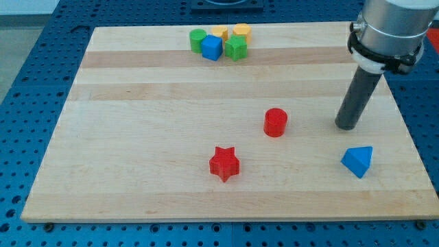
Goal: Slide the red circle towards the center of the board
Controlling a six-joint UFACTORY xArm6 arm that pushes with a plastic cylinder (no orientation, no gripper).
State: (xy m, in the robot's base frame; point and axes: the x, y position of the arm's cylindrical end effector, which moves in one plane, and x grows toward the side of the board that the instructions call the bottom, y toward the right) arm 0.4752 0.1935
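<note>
The red circle (275,122) is a short red cylinder standing a little right of the board's middle. My tip (346,126) rests on the board to the circle's right, about a hand's width away and not touching it. A red star (224,163) lies below and left of the circle. A blue triangle (358,161) lies just below and right of my tip.
At the top middle of the wooden board (137,137) sits a tight cluster: a green circle (197,40), a blue cube (212,48), a green star (236,48), and two yellow blocks (241,31) behind them. The arm's grey body (387,31) hangs over the top right corner.
</note>
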